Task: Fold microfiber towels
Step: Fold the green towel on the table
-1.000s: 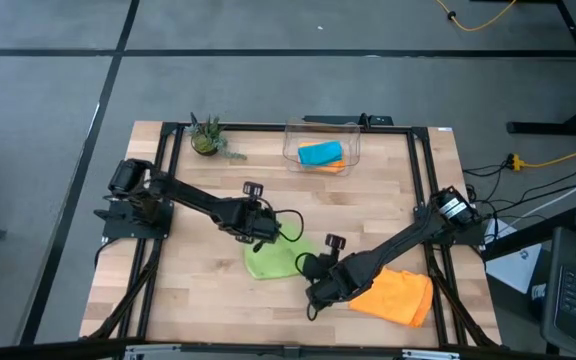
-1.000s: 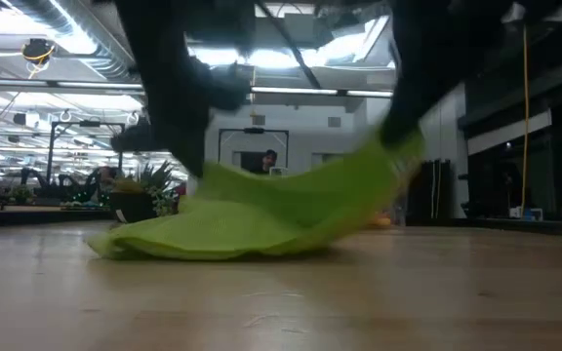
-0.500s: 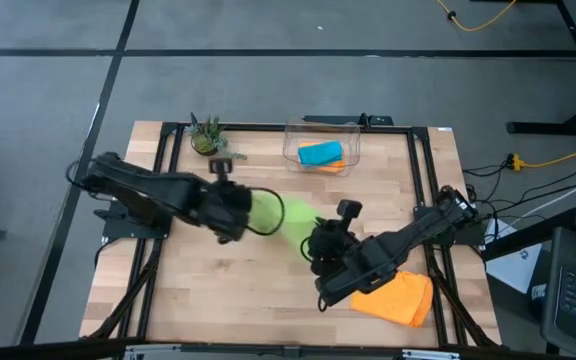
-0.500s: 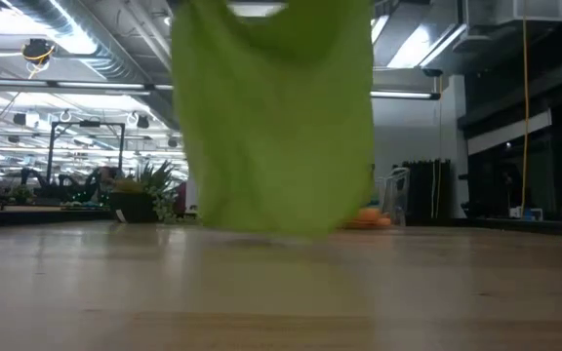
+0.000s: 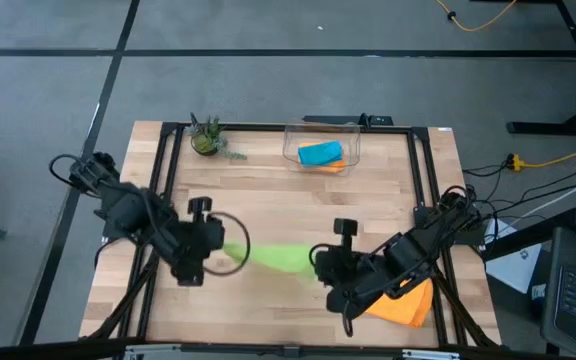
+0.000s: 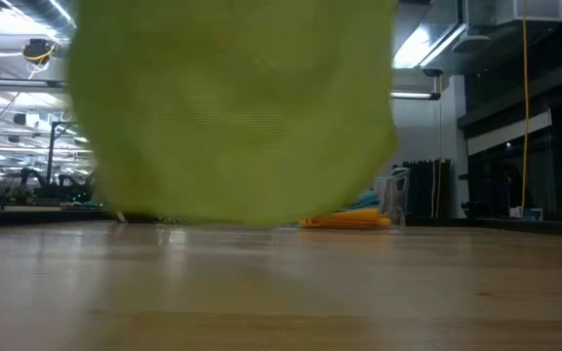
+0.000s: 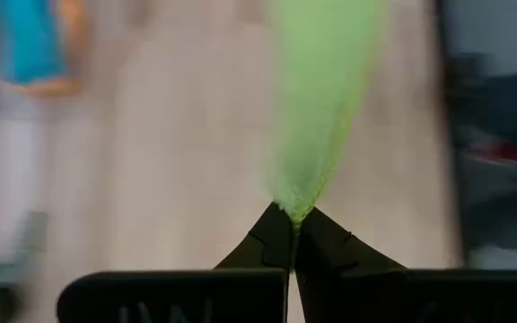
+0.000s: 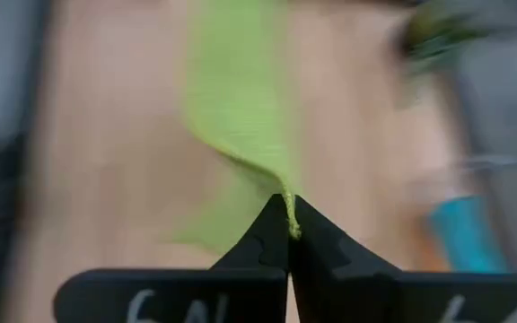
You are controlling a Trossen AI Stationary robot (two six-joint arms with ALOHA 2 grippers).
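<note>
Clear bin [image 5: 322, 143] at the tabletop's [image 5: 268, 190] far edge — one teal towel [image 5: 320, 153] on one orange towel [image 5: 330, 166]. Second orange towel [image 5: 405, 300] near the front right corner. Lime green towel [image 5: 276, 257] stretched above mid-tabletop, left claw [image 5: 213, 256] and right claw [image 5: 318, 262] each pinching a corner. No legible writing.

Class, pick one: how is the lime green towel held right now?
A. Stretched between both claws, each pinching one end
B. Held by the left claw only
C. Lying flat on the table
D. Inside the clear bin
A: the lime green towel spans from the left claw to the right claw, each shut on an end.
</note>
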